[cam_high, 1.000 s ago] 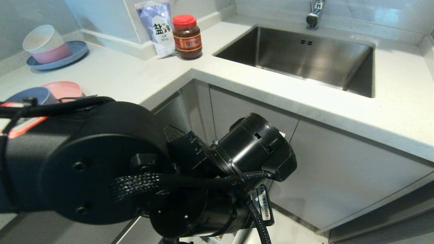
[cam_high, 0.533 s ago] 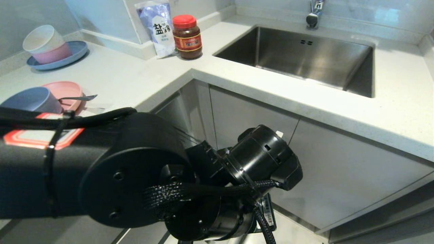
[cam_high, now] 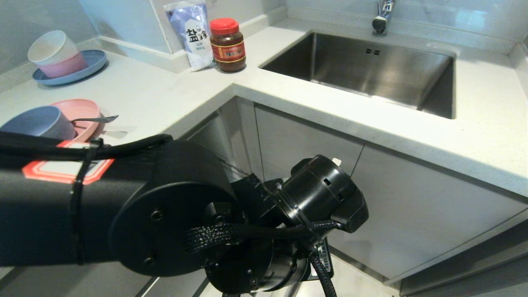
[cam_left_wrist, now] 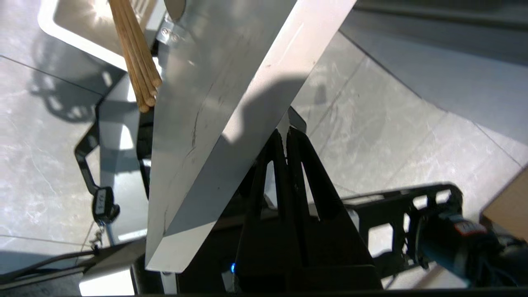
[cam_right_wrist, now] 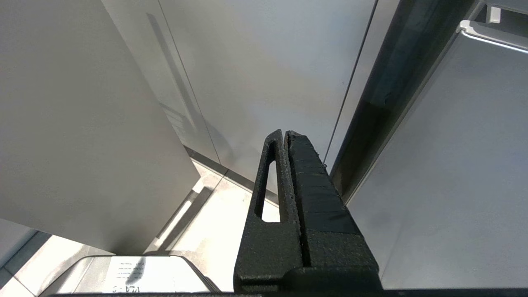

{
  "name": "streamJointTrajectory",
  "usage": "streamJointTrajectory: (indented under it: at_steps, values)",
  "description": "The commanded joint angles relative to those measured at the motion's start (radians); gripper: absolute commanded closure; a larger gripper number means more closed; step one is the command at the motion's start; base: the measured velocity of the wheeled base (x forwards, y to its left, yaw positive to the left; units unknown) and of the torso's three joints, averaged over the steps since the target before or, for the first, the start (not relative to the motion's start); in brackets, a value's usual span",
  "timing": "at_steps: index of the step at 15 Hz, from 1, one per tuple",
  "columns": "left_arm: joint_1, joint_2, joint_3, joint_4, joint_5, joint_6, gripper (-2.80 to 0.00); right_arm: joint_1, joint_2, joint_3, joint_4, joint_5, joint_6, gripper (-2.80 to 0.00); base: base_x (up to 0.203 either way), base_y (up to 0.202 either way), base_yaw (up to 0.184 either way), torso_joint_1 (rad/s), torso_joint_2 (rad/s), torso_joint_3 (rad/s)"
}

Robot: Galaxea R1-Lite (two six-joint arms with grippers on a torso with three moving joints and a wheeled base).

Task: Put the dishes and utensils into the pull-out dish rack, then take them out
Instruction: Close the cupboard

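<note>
On the counter at the left the pink plate (cam_high: pixel 82 110) lies under the blue-grey bowl (cam_high: pixel 38 121), with the silver spoon (cam_high: pixel 95 120) resting across the plate's rim. My left arm (cam_high: pixel 173 214) fills the lower left of the head view and hides its own gripper there. In the left wrist view the left gripper (cam_left_wrist: pixel 286 131) is shut, its tips at the edge of the pull-out dish rack's grey front panel (cam_left_wrist: pixel 214 95). The chopsticks (cam_left_wrist: pixel 134 53) stand in the rack's white cutlery cup (cam_left_wrist: pixel 70 37). My right gripper (cam_right_wrist: pixel 284 133) hangs shut and empty beside cabinet doors.
Cream and pink bowls stacked on a blue plate (cam_high: pixel 62 62) sit at the back left. A salt bag (cam_high: pixel 192 33) and a red-lidded jar (cam_high: pixel 227 45) stand at the counter's corner, beside the steel sink (cam_high: pixel 371 70). Grey cabinet fronts (cam_high: pixel 412 210) run below.
My left arm has moved down and to the right in the head view, uncovering the bowl, the plate and the spoon. The dishes on the counter have not moved.
</note>
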Motion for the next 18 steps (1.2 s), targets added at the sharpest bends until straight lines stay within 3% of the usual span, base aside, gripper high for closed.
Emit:
streamJointTrajectory:
  at_steps: [1, 5, 18]
  values:
    - [0.016, 0.002, 0.0, 0.004, 0.023, -0.005, 0.0, 0.0, -0.004, 0.002, -0.001, 0.0, 0.0, 0.0, 0.0, 0.0, 0.0, 0.0, 0.0, 0.0]
    - [0.036, 0.004, 0.0, 0.004, 0.065, 0.002, 0.0, 0.0, -0.004, 0.002, 0.0, 0.0, 0.0, 0.0, 0.0, 0.0, 0.0, 0.0, 0.0, 0.0]
    - [0.164, 0.042, 0.0, -0.002, 0.342, 0.082, 0.0, -0.001, -0.003, 0.002, -0.001, 0.0, 0.0, 0.0, 0.0, 0.0, 0.0, 0.0, 0.0, 0.0]
